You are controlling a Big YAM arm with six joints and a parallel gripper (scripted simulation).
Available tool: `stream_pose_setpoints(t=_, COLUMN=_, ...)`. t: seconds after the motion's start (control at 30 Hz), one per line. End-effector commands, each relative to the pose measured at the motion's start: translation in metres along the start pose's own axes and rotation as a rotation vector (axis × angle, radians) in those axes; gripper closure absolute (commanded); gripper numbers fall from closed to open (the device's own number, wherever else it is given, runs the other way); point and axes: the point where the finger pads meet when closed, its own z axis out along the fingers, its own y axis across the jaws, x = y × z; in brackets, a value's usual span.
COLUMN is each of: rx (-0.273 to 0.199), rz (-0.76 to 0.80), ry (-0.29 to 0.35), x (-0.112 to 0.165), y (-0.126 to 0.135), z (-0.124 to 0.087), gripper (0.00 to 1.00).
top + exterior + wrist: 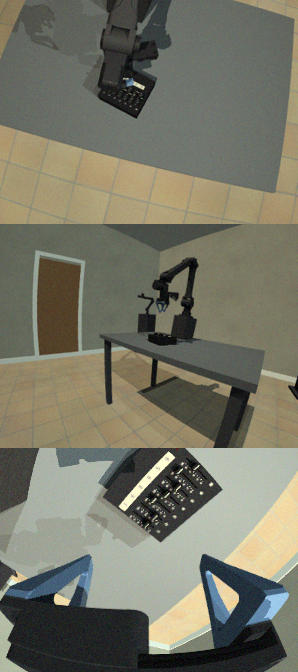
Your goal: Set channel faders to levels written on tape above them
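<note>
1. Right, the gripper [154,593] hangs high above the lighting desk [127,96], blue fingers spread wide with nothing between them.
2. The desk sits flat on the grey table [207,354], turned askew, its pale tape strip [144,483] on the side nearest the arm.
3. The faders [168,494] are tiny and packed close, so a wide-open descent could nudge a neighbour or the master.
4. Pushing too hard might skid the light desk.
</note>
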Motion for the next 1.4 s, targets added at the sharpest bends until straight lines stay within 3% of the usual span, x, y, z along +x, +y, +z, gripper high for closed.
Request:
stream_pose_setpoints(t=0.0, rx=0.040, rz=0.063, ry=0.013, x=-0.001, y=-0.005, z=-0.011, gripper=0.00)
stream_pose_setpoints(t=0.2, rx=0.041, rz=0.287, ry=0.002, x=-0.004, y=-0.006, z=-0.006, gripper=0.00)
stream_pose_setpoints(t=0.47, rx=0.035, rz=0.717, ry=-0.019, x=-0.007, y=-0.007, z=0.006, gripper=0.00)
stream_pose_setpoints(t=0.53, rx=0.035, rz=0.717, ry=-0.019, x=-0.007, y=-0.007, z=0.006, gripper=0.00)
stream_pose_setpoints(t=0.57, rx=0.034, rz=0.839, ry=-0.023, x=-0.006, y=-0.007, z=0.007, gripper=0.00)
stream_pose_setpoints(t=1.03, rx=0.034, rz=1.503, ry=-0.085, x=-0.013, y=-0.011, z=0.016, gripper=0.00)
stream_pose_setpoints(t=1.1, rx=0.034, rz=1.503, ry=-0.085, x=-0.013, y=-0.011, z=0.016, gripper=0.00)
stream_pose_setpoints(t=1.13, rx=0.032, rz=1.625, ry=-0.096, x=-0.013, y=-0.013, z=0.013, gripper=0.00)
stream_pose_setpoints(t=1.37, rx=0.011, rz=1.953, ry=-0.129, x=-0.016, y=-0.012, z=0.024, gripper=0.00)
